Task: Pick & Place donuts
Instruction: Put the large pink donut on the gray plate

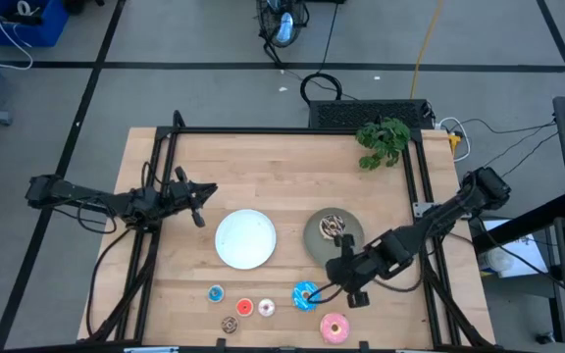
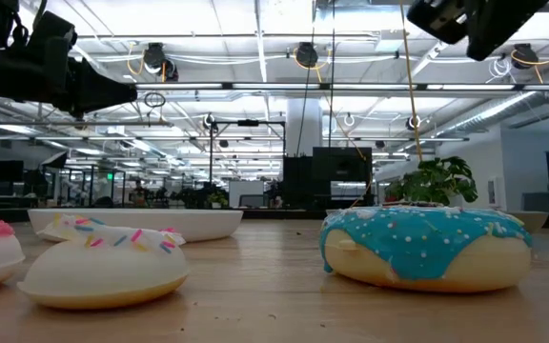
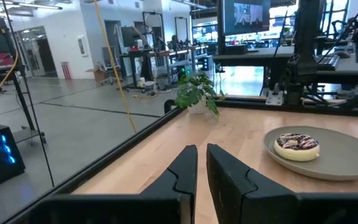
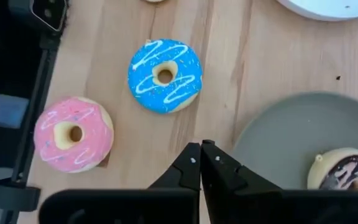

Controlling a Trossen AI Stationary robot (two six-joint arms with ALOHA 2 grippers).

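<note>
Fingers slightly apart and empty on my left gripper [image 1: 200, 218], idle at the frame's left; my right gripper [image 1: 341, 263], mid-right, is shut, gripping nothing, beside the grey plate [image 1: 314, 235] holding the brown donut [image 1: 333, 226]. Next I'd judge: open, descend on the blue donut [image 1: 305, 294], lower centre.

Lighting: bright, even, from overhead strip fixtures [image 2: 284, 90] visible in rows across the ceiling in the low view. Shadows: soft and short on the wooden table [image 1: 292, 176]; none hard-edged. Glare: mild sheen on the white plate [image 1: 245, 238] in the high view; ceiling lights bloom white in the low view. Focus: nearest blue-iced donut [image 2: 425, 246] and sprinkled donut [image 2: 103, 255] slightly soft in the low view, room behind clearer. Left wrist view: background windows overexposed. Edge distortion: slight bowing in wrist views.
</note>
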